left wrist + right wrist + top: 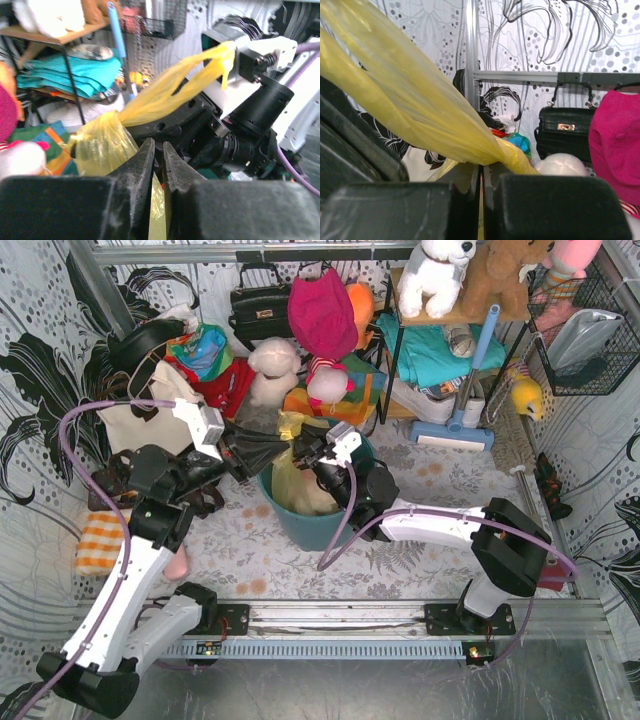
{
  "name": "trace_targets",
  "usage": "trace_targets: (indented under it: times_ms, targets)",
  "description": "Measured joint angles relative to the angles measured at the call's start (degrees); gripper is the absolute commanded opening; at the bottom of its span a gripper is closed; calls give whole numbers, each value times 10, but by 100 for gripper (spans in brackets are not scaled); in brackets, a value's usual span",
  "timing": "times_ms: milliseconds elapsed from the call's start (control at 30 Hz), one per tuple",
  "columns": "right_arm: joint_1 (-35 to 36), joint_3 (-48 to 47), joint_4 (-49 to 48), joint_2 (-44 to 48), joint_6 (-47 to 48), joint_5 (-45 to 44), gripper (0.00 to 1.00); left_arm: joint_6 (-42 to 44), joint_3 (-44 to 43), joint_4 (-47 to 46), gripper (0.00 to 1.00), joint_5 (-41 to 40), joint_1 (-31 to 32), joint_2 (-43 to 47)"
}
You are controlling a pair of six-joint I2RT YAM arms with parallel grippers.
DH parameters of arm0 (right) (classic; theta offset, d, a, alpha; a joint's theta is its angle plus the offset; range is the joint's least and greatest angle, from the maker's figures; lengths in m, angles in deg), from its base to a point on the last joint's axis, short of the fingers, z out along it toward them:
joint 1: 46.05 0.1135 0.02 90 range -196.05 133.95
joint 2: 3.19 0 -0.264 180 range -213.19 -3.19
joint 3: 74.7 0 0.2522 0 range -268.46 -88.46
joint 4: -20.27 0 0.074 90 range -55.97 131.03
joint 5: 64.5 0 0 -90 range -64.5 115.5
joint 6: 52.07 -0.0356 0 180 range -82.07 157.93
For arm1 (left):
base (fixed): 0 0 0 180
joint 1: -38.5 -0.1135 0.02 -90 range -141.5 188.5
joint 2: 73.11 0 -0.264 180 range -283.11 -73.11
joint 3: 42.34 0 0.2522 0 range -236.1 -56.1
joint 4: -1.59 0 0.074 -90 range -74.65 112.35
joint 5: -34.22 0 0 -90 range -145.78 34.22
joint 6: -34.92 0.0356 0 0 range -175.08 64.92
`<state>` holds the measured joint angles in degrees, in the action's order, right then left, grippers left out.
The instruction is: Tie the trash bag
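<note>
The yellow-green trash bag (288, 483) sits in the teal bin (305, 525) at the table's middle, its top gathered into twisted strands. My left gripper (262, 452) comes from the left and is slightly open by the bag (159, 200); its fingertips (146, 150) do not pinch it. A twisted strand (165, 95) runs up from a bunched knot to the right arm. My right gripper (306, 452) is at the bin's top rim, shut on the bag (420, 115), with a sliver of plastic between its closed jaws (481, 167).
A cream tote bag (140, 420) and black handbag (258, 305) stand behind the bin, with plush toys (272, 370). A shelf (440, 350) and blue brush (455, 430) are at the back right. An orange checked cloth (100, 540) lies left.
</note>
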<state>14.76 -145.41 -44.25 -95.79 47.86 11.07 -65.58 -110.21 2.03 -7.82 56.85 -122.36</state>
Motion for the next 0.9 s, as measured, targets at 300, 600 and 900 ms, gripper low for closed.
trace_targets:
  times_ms: [300,600,900]
  targets:
    - [-1,-2,-32,-5,12,34,0,-7,25,17,60,-195,0,48]
    - [-2,-2,-45,-5,19,40,0,-15,39,27,68,-211,0,2]
    - [-5,-1,-58,-5,19,40,0,-23,55,-14,15,-88,-1,-33]
